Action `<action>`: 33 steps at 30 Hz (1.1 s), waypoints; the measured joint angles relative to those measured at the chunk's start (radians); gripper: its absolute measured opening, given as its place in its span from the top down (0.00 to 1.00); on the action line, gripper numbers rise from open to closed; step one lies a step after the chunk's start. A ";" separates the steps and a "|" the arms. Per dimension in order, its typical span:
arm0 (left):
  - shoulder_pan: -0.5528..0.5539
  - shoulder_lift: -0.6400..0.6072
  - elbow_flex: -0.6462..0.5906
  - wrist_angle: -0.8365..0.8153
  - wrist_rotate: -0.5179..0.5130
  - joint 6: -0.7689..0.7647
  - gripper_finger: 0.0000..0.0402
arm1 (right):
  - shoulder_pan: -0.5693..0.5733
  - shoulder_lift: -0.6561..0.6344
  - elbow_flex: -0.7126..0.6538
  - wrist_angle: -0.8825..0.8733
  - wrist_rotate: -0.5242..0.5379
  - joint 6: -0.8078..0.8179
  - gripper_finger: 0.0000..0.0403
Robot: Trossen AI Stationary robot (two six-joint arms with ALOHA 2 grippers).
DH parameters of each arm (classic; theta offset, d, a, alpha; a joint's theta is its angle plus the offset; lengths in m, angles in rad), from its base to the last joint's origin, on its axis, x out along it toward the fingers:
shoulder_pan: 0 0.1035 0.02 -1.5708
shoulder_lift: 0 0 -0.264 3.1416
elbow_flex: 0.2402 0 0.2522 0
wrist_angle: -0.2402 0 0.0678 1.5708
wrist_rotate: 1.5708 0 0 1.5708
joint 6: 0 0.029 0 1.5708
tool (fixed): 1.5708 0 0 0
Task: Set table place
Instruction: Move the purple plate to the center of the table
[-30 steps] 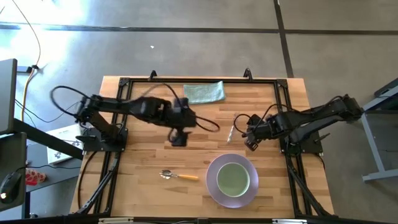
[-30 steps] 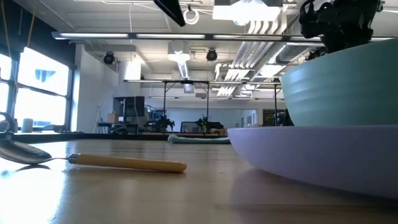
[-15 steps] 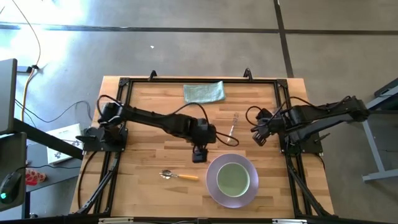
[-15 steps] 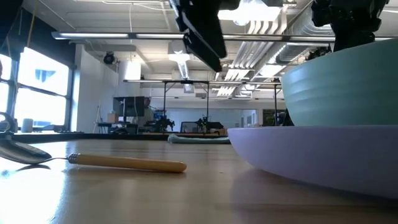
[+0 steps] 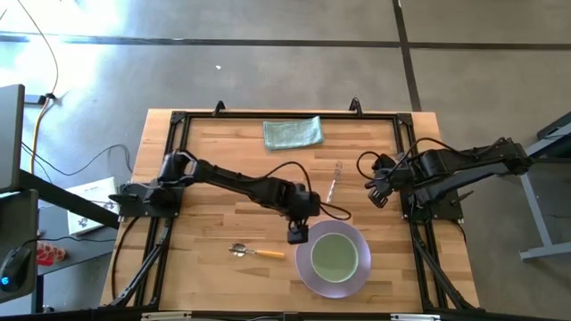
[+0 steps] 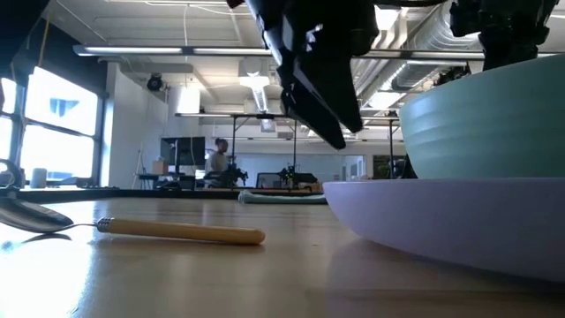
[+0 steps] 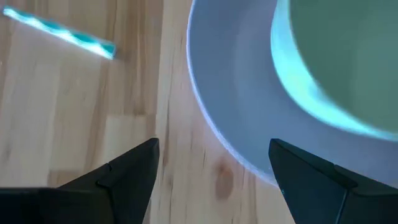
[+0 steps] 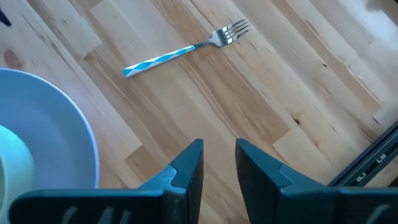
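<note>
The lilac plate (image 5: 308, 267) lies near the table's near edge with the pale green bowl (image 5: 335, 257) standing in it. My left gripper (image 5: 297, 234) is open just over the plate's left rim (image 7: 208, 127), its fingers either side of that rim and touching nothing. The spoon (image 5: 257, 252), with a yellow-orange handle, lies flat left of the plate. The fork (image 5: 335, 181) lies flat beyond the plate, also in the right wrist view (image 8: 186, 50). My right gripper (image 5: 375, 190) is narrowly open and empty, to the right of the fork.
A folded pale green cloth (image 5: 293, 132) lies at the table's far edge. The black frame (image 5: 406, 152) runs along the table's sides. Bare wood lies between the fork and the cloth and on the table's left half (image 5: 214, 223).
My left gripper has swung from the table's middle toward the near edge and the right, coming down to the plate's left rim. My right gripper has drawn back a little from the fork toward the table's right edge. Plate, bowl, spoon and fork have stayed put.
</note>
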 joint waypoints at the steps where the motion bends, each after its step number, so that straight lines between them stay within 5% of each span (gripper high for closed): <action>1: 0.000 0.007 0.001 0.004 0.001 -0.002 0.27 | 0.000 -0.003 0.000 -0.004 0.000 0.000 0.79; 33: 0.013 0.102 0.000 -0.094 -0.027 -0.030 0.27 | 0.000 -0.018 0.000 -0.022 -0.002 -0.002 0.79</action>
